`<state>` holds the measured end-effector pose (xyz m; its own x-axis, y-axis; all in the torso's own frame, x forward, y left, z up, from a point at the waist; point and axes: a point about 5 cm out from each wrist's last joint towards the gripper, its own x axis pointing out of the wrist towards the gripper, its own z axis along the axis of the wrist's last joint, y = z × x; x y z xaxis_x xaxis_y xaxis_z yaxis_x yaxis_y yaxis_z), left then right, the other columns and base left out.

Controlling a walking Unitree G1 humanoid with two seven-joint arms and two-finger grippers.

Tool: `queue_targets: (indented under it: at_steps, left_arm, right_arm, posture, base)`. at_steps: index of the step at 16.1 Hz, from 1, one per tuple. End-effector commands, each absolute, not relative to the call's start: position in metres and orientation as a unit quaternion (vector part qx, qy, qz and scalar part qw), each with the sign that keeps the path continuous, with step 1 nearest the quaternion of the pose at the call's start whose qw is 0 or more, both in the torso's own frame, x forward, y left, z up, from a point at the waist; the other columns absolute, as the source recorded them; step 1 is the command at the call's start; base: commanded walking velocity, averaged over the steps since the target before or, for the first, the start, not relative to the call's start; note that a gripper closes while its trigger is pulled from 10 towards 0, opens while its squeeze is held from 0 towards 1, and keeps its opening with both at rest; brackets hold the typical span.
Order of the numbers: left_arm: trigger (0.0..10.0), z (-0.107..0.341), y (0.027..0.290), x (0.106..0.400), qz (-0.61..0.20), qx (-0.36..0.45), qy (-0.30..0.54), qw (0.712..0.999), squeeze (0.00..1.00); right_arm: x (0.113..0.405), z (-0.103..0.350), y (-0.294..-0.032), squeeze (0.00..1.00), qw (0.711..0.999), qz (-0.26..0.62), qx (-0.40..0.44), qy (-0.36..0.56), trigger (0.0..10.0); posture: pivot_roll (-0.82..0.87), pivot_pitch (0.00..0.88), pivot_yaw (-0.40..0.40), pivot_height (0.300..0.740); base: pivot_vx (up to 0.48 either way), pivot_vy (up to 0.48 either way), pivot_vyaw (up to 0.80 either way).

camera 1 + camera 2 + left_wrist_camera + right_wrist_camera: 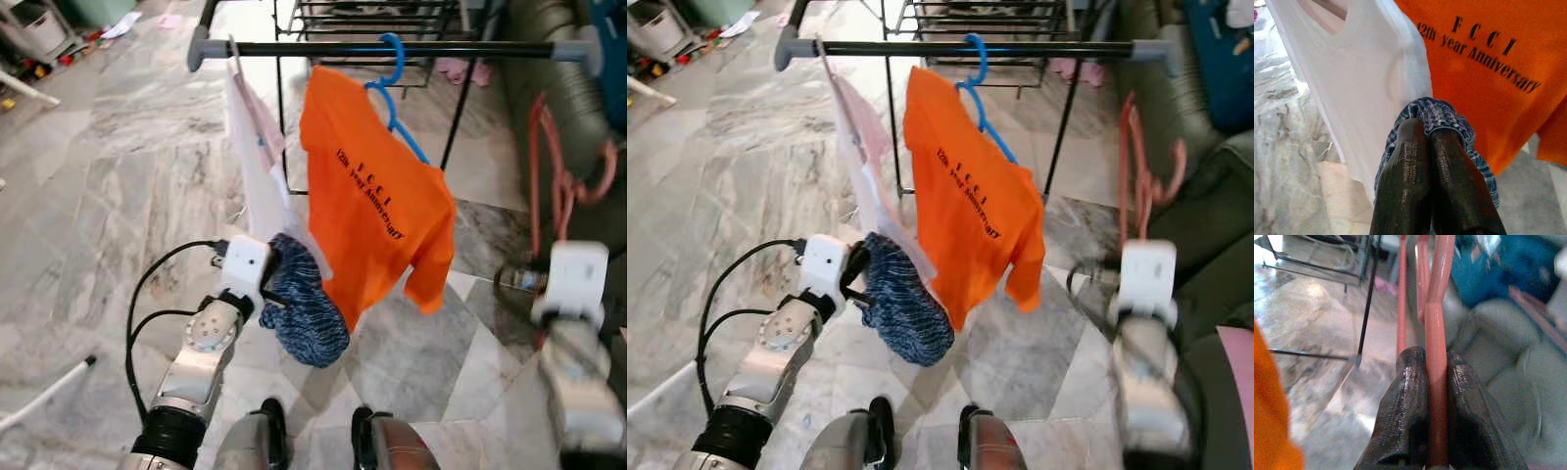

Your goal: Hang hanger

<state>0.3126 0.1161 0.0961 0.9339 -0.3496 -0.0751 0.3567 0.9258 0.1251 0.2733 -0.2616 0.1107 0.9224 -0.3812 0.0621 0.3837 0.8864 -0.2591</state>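
A black rail [392,48] spans the clothes rack ahead. On it hang an orange T-shirt [372,206] on a blue hanger [395,69] and, to its left, a white garment [257,166]. My left gripper [1425,128] is shut on a blue checked cloth [306,308], held low against the white garment's hem. My right gripper [1436,357] is shut on the bar of a salmon-pink hanger [560,186], which stands upright to the right of the orange shirt and below the rail's right end. No garment shows on the pink hanger.
Marble floor [127,196] lies all around. A second metal rack [372,15] stands behind the rail. A grey sofa [1215,196] sits on the right. Small clutter [39,39] lies at the far left. My feet [313,436] show at the bottom.
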Motion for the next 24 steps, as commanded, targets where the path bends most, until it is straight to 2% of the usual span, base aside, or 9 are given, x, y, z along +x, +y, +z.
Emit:
queue_targets:
  at_steps: [1,2,4,7,12,16,18,24]
  left_arm:
    - [10.0,0.088,0.122,0.309,-0.175,0.075,0.032,0.981,0.00]
    - [10.0,0.086,0.123,0.309,-0.171,0.075,0.034,0.982,0.00]
    - [10.0,0.082,0.131,0.306,-0.152,0.079,0.038,0.985,0.00]
    - [10.0,0.075,0.147,0.300,-0.106,0.086,0.041,0.990,0.00]
    - [10.0,0.066,0.152,0.297,-0.064,0.080,0.044,0.994,0.00]
    - [10.0,0.073,0.154,0.304,-0.054,0.085,0.044,0.994,0.00]
    - [10.0,0.076,0.158,0.306,-0.073,0.105,0.042,0.991,0.00]
    - [10.0,0.076,0.141,0.321,-0.067,0.095,0.044,0.992,0.00]
  right_arm:
    - [0.263,0.100,-0.250,0.00,0.976,-0.196,-0.097,0.016,10.0]
    - [0.260,0.096,-0.243,0.00,0.978,-0.187,-0.086,0.021,10.0]
    - [0.250,0.092,-0.210,0.00,0.990,-0.133,-0.031,0.024,10.0]
    - [0.249,0.089,-0.192,0.00,0.993,-0.113,-0.018,0.038,10.0]
    - [0.257,0.084,-0.192,0.00,0.992,-0.107,-0.045,0.047,10.0]
    - [0.256,0.085,-0.199,0.00,0.985,-0.150,-0.067,0.053,10.0]
    - [0.255,0.083,-0.195,0.00,0.985,-0.157,-0.052,0.052,10.0]
    - [0.253,0.078,-0.207,0.00,0.983,-0.161,-0.068,0.056,10.0]
  posture:
    - [-0.16,0.193,0.063,0.740]
    - [-0.16,0.192,0.062,0.740]
    - [-0.16,0.194,0.058,0.740]
    - [-0.14,0.184,0.037,0.740]
    - [-0.11,0.118,-0.022,0.740]
    - [-0.11,0.132,0.012,0.740]
    - [-0.11,0.100,0.026,0.740]
    - [-0.15,0.040,0.012,0.740]
  base:
    - [0.000,0.000,0.00]
    - [0.000,0.000,0.00]
    - [0.000,0.000,0.00]
    - [0.000,0.000,0.00]
    - [0.000,0.000,0.00]
    - [0.000,0.000,0.00]
    - [0.000,0.000,0.00]
    - [-0.122,0.000,0.00]
